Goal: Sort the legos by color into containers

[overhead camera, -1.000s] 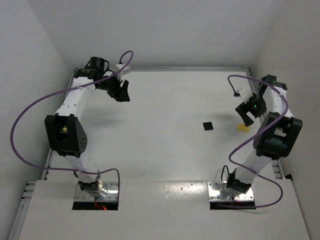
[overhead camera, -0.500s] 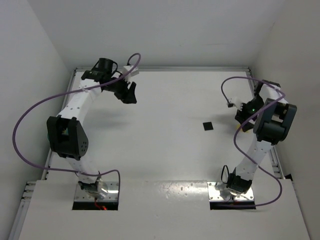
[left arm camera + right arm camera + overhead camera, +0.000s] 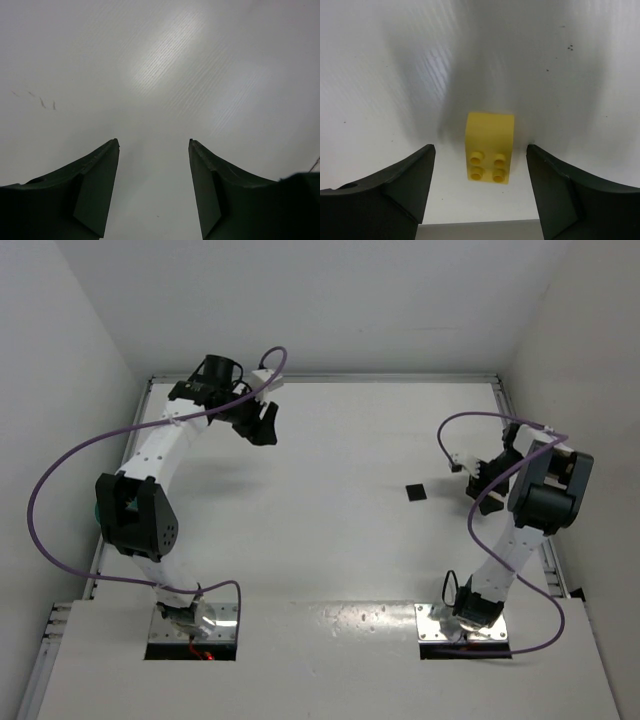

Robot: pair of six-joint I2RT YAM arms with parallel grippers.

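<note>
A yellow lego [image 3: 490,147] stands upright on the white table, its four studs facing the right wrist camera. My right gripper [image 3: 480,146] is open around it, one jaw on each side with a gap to the brick. In the top view the right gripper [image 3: 485,486] sits low at the right side and hides the brick. My left gripper [image 3: 262,426] hangs open left of the middle, and in its wrist view the left gripper [image 3: 153,141] has only bare table between its fingers. A teal sliver [image 3: 97,512] shows behind the left arm's elbow; I cannot tell whether it is the containers.
A small flat black square [image 3: 416,491] lies on the table left of the right gripper. White walls close the table at the back [image 3: 320,300] and on both sides. Purple cables loop from both arms.
The right gripper came down and forward over the yellow lego, covering it in the top view, and its jaws narrowed a little. The left gripper swung slightly right.
</note>
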